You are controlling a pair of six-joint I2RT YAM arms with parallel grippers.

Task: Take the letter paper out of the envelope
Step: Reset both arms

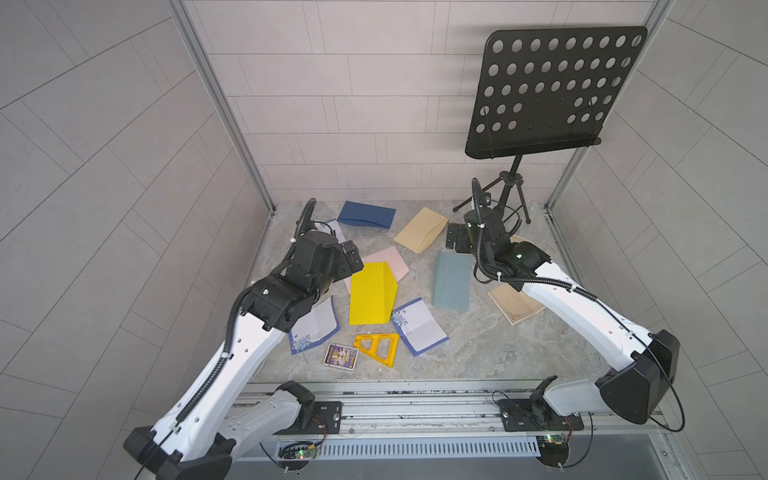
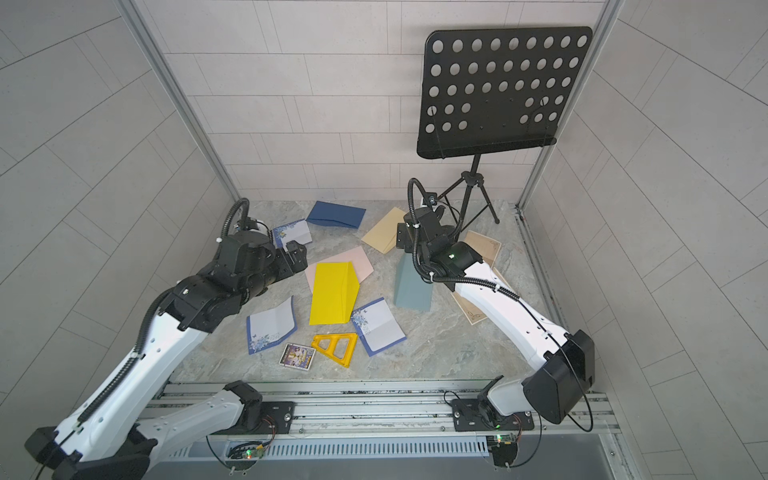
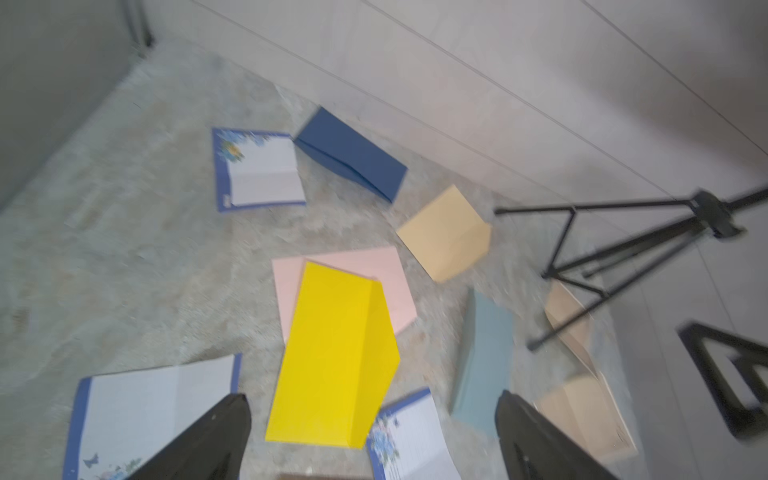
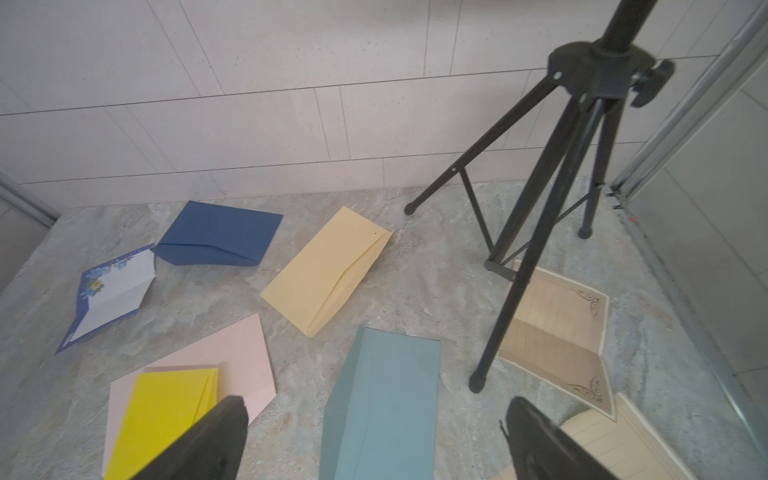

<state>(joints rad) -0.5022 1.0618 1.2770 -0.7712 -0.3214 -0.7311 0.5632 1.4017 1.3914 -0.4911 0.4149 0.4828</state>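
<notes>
Papers strewn across your table (image 1: 519, 353).
Your centre envelope (image 1: 371, 297) lies on a lower envelope (image 1: 395, 259). A left sheet (image 1: 316, 328) and right sheet (image 1: 422, 328) flank its near end, triangle (image 1: 394, 351) and card (image 1: 341, 355) lie nearest you, and the stand (image 1: 532, 147) is far right.

Both top views: mounted high over the table's (image 1: 498, 353) front edge, looking down toward the back wall, whole table covered. Wrist views: closer, lower, facing the far half. All share the yellow envelope (image 3: 332, 353) and music stand (image 4: 598, 70).
</notes>
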